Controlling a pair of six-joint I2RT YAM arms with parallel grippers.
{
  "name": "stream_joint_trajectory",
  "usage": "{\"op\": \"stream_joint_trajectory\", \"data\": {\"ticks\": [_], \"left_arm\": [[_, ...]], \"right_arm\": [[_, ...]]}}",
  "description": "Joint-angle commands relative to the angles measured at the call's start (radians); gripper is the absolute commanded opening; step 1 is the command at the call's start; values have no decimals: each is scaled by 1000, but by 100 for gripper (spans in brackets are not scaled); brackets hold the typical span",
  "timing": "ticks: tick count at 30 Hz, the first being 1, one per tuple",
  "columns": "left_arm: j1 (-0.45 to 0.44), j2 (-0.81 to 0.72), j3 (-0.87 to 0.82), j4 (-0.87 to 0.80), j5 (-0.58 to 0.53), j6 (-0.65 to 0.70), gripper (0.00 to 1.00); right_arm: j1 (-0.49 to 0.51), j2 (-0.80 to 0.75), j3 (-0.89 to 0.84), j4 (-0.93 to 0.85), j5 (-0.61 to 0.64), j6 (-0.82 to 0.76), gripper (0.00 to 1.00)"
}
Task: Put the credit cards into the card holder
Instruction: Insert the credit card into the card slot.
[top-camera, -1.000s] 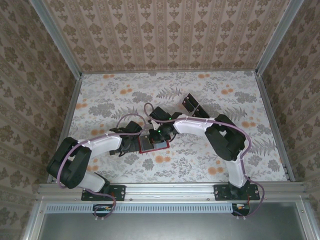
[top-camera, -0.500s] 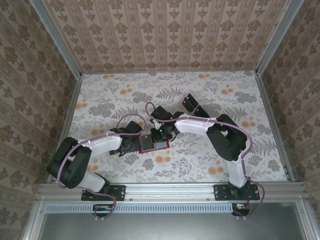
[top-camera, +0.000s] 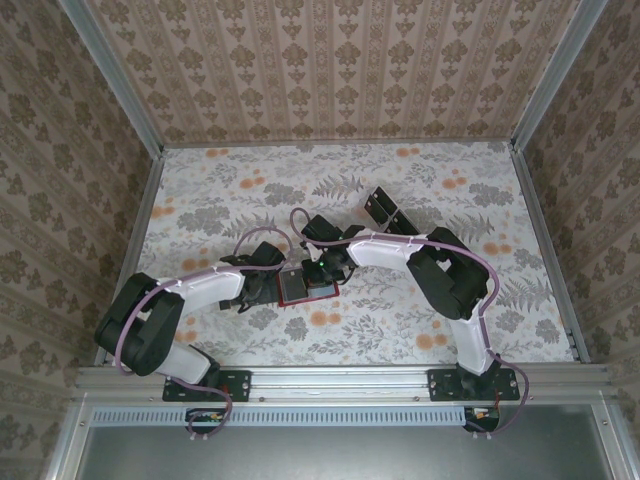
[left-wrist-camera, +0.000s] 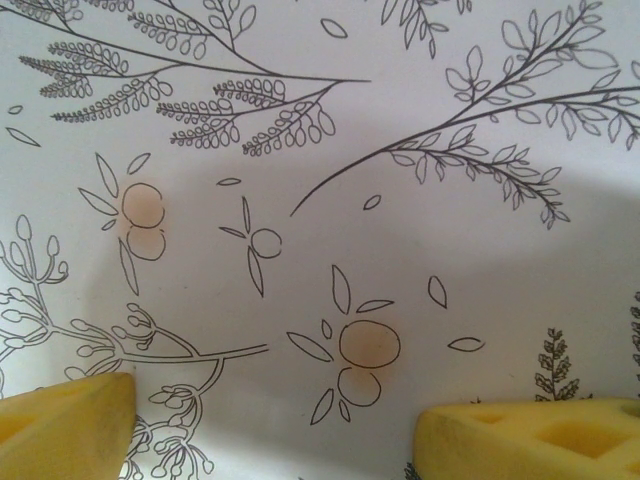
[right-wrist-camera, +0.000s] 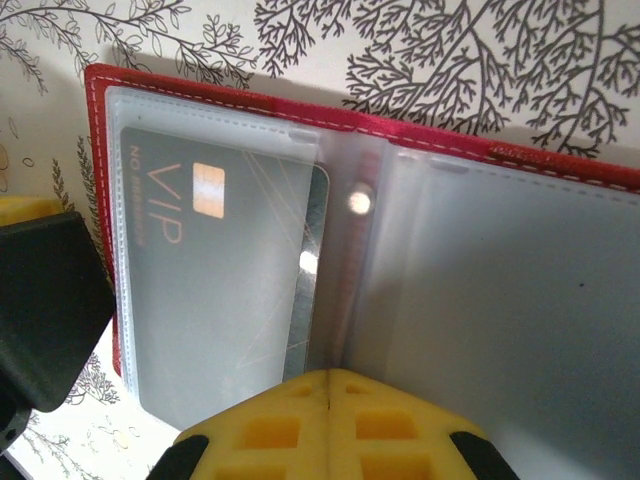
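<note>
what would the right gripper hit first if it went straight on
Probably the open card holder, near its centre fold, just beside the sleeved credit card; the right gripper may already touch it.

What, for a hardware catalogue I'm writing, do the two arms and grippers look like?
Both the left arm and right arm have white shells between bulky black joint housings, with a lilac cable looping along each. A small green light glows near the right wrist. The left gripper and right gripper carry yellow fingers moulded with square pockets.
</note>
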Motion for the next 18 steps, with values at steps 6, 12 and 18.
{"op": "stream_joint_trajectory", "data": {"ticks": [6, 12, 18], "left_arm": [[-4, 119, -32, 351, 91, -3, 99], [-18, 130, -30, 359, 95, -9, 99], [-25, 131, -24, 355, 92, -11, 99]], "right_arm": [[11, 19, 14, 35, -76, 49, 0], [19, 29, 18, 52, -97, 62, 0], [19, 17, 18, 41, -92, 52, 0]]}}
